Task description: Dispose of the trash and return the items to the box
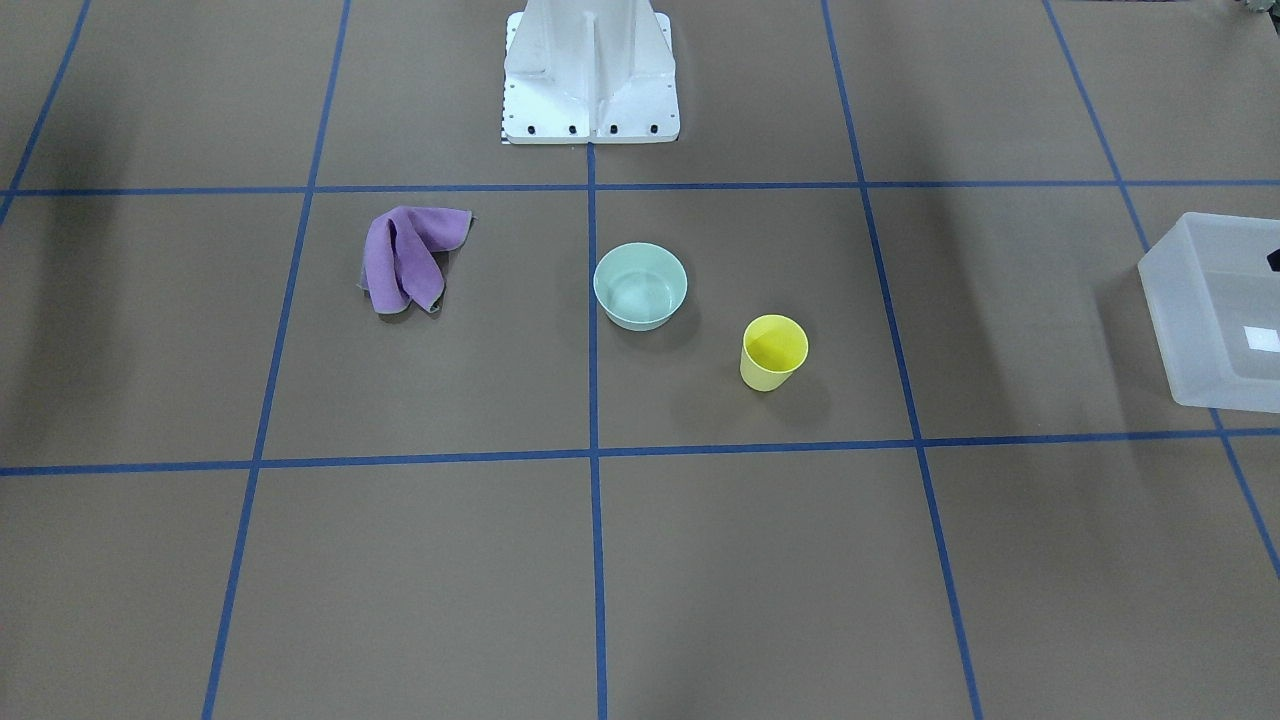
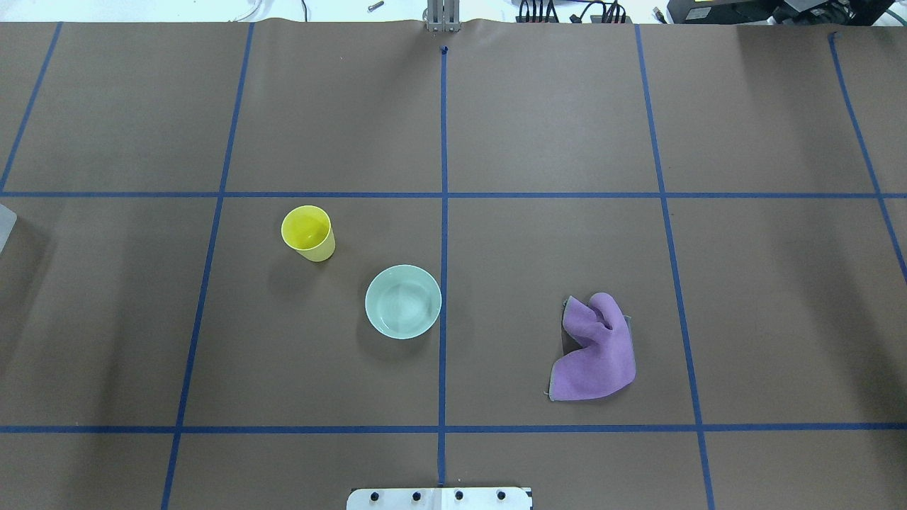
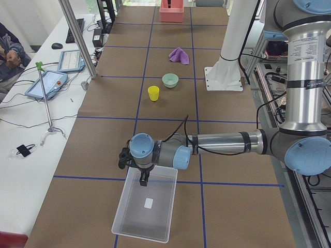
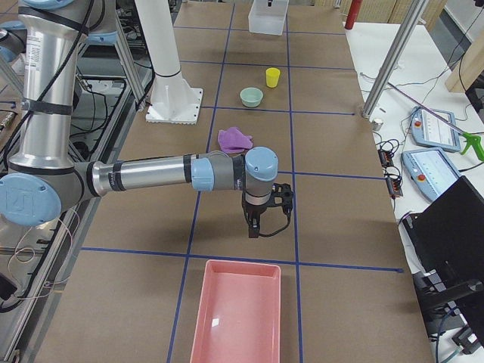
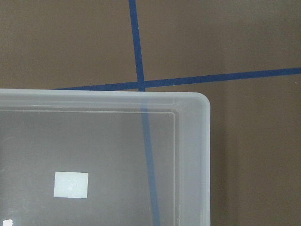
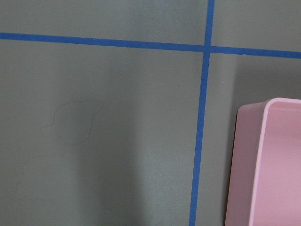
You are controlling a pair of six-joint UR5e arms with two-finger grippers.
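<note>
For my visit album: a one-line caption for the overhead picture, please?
Yellow cup, mint-green bowl and crumpled purple cloth sit apart on a brown table gridded with blue tape.

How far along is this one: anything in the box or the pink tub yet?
Nothing looks done: the box and the pink tub hold nothing. Nothing in hand: the left pincer hangs over the box, the right pincer near the tub, neither carrying anything. Left: the yellow cup and green bowl, both on the table, to box; the purple cloth, likely the trash, lies untouched.
</note>
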